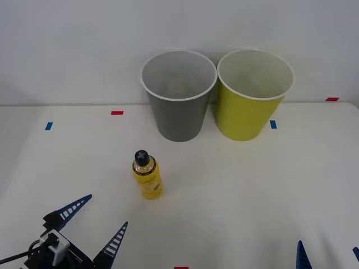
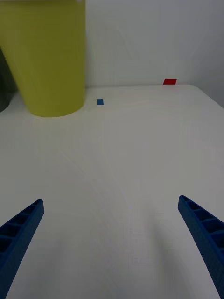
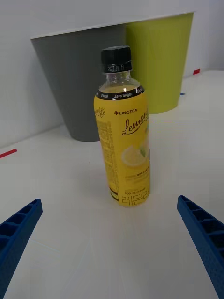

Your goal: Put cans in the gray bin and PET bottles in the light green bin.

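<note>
Bottle not yet picked up, both bins look empty

The PET bottle (image 1: 147, 175) stands upright on the desk (image 1: 252, 185), in front of the gray bin (image 1: 179, 106) and well apart from the light green bin (image 1: 252, 106) it belongs in; the sorting seems hardly begun. The left end effector (image 1: 98, 221) sits low near the bottle, fingers spread wide and aimed at it; the right end effector (image 2: 112, 243) waits spread over bare desk

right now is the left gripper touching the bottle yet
Apart. In the left wrist view the left gripper is open, with bare table between each finger and the upright bottle. The front view also shows a gap.
</note>
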Tool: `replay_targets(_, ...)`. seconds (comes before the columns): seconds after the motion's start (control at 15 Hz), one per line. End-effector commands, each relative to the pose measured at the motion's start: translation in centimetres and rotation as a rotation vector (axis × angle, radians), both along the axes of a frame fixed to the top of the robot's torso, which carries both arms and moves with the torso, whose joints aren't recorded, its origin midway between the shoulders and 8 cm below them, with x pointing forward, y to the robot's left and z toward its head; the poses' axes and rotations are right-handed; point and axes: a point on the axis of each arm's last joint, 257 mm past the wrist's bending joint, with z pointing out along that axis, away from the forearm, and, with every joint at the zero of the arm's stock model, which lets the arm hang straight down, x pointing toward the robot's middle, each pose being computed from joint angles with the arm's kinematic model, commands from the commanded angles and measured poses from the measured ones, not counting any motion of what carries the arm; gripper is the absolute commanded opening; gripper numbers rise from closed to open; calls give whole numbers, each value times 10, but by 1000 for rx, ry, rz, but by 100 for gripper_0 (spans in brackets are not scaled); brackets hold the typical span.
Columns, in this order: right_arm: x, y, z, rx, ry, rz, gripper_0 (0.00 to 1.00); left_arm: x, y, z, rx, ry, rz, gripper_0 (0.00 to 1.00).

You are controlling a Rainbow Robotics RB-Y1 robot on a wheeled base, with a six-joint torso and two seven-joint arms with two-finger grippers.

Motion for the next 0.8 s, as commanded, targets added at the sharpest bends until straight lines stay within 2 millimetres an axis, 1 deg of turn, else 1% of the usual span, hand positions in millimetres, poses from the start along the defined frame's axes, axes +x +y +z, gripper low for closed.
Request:
replay_targets(0.07, 0, 0, 0, 0, 0, 0, 100, 11, -21, -1, -25, -5, -49, 100)
replay_targets(0.2, 0, 0, 0, 0, 0, 0, 100, 16, -29, 2, -22, -15, -68, 100)
replay_targets(0.27, 0, 0, 0, 0, 0, 0, 100, 23, -33, 3, -13, -16, -77, 100)
replay_targets(0.47, 0, 0, 0, 0, 0, 0, 100, 30, -40, 6, -9, -22, -91, 100)
replay_targets(0.6, 0, 0, 0, 0, 0, 0, 100, 34, -49, 6, -11, -14, -105, 100)
replay_targets(0.73, 0, 0, 0, 0, 0, 0, 100, 44, -54, 12, -12, -26, -106, 100)
replay_targets(0.8, 0, 0, 0, 0, 0, 0, 100, 49, -57, 11, -5, -24, -104, 100)
